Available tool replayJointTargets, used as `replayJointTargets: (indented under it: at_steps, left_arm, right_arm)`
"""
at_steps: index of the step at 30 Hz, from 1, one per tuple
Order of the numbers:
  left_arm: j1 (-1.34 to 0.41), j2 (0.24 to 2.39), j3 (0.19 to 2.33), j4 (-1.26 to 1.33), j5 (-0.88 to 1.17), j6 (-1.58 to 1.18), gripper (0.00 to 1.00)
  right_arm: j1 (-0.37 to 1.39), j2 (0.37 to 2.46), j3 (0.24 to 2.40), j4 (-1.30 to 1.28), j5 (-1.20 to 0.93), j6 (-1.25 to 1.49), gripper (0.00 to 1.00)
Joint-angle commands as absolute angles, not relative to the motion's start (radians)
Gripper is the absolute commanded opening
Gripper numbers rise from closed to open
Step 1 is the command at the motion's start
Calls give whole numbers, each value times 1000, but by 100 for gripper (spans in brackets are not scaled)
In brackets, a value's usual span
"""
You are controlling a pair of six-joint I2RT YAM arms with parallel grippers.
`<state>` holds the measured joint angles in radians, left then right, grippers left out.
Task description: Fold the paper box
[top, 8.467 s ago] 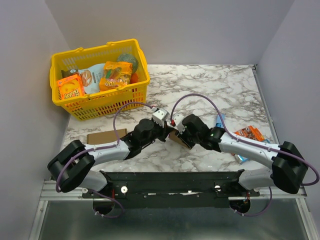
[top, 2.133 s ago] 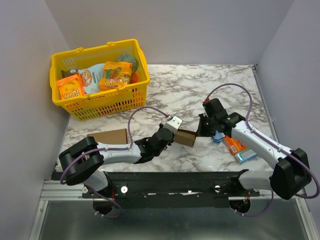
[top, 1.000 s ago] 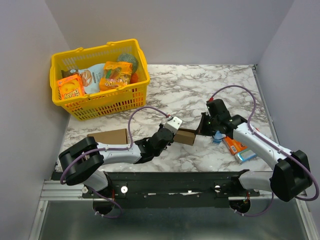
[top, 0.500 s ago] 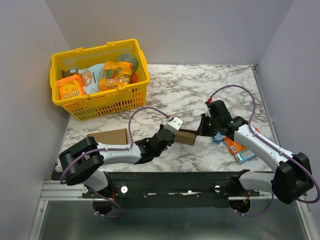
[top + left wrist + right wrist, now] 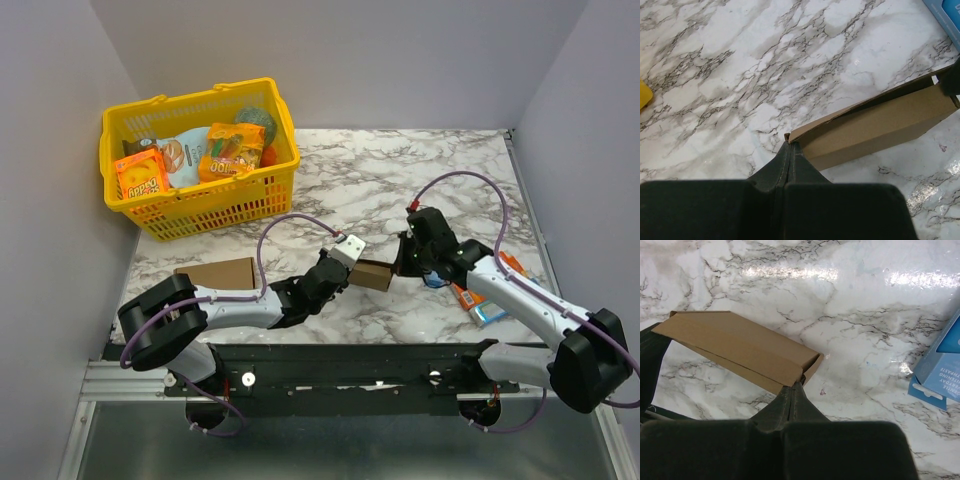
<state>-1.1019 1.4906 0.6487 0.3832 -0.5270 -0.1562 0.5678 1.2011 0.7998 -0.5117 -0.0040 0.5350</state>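
The left arm [image 5: 240,305] lies low and stretched over the marble table [image 5: 400,170] toward its middle. The right arm [image 5: 510,290] comes in from the right side with a bent elbow. Between them, near the front centre of the table, is the paper box [image 5: 372,274]: thin, matte brown cardboard, a long flat sleeve with sharp creases. The left gripper [image 5: 790,145] has its black fingers pressed together on one corner edge of it. The right gripper [image 5: 796,385] pinches the opposite end likewise. The table is glossy white with grey veins.
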Motion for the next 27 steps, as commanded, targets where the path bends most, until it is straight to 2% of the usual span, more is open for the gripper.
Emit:
replayJointTargets:
  at_steps: [1,12,13,15,16,19,23,24,25,27]
  left_arm:
    - [-1149,1557,603,167,-359,-212,0]
    - [-1149,1555,604,164,-365,-215,0]
    - [-1150,1555,604,164,-365,-216,0]
    - [-1149,1552,603,164,-367,-218,0]
    - [-1150,1552,603,164,-368,-218,0]
    - [-1149,1555,604,164,-367,-215,0]
    - [-1150,1562,609,160,-367,-215,0]
    - [-1150,1565,611,160,-367,-216,0]
    - [-1150,1565,611,158,-365,-216,0]
    - [-1150,1568,612,158,-365,-216,0]
  right_arm:
    - [617,1236,733,-595,-6,560,1]
    - [721,1247,762,-663,81,589,1]
    - [721,1238,775,-688,84,592,15]
    - [723,1197,796,-713,83,595,30]
    - [723,1181,816,-727,81,592,42]
    - [723,1109,850,-752,58,594,60]
    - [723,1065,871,-769,41,649,66]
    - [721,1062,871,-767,32,658,69]
    - [719,1058,868,-759,29,667,76]
    - [704,1051,844,-752,29,698,82]
